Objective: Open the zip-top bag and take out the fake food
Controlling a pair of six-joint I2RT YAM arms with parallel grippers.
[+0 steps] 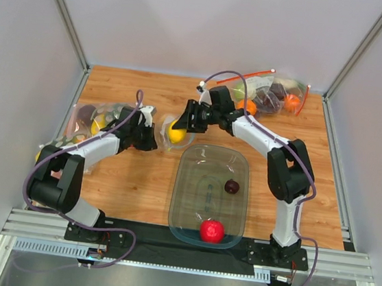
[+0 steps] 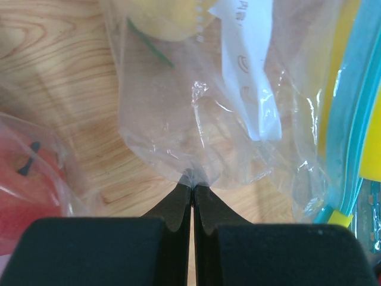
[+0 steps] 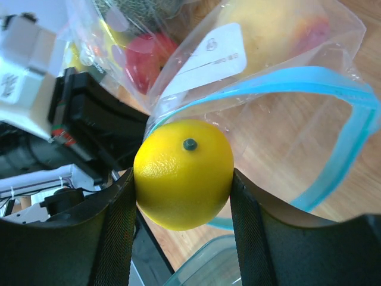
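Observation:
My right gripper [image 3: 181,180] is shut on the yellow lemon [image 3: 183,173], holding it just outside the open mouth of the zip-top bag [image 3: 262,119]. The bag's light-blue strip [image 3: 309,77] gapes in a loop behind the lemon. An orange-yellow peach [image 3: 268,27] lies inside the bag. My left gripper [image 2: 191,182] is shut on a pinch of the bag's clear plastic [image 2: 238,137] at its far end. From above, the lemon [image 1: 176,133] sits between both grippers. The maroon plum [image 1: 231,186] and red apple [image 1: 212,231] lie in the clear tub [image 1: 185,184].
A larger clear bag with red strips [image 1: 272,93] holds other fruit at the back right. Another clear bag of fruit [image 1: 94,118] lies at the left, beside my left arm. The tub's rim [image 3: 214,268] is close to the lemon.

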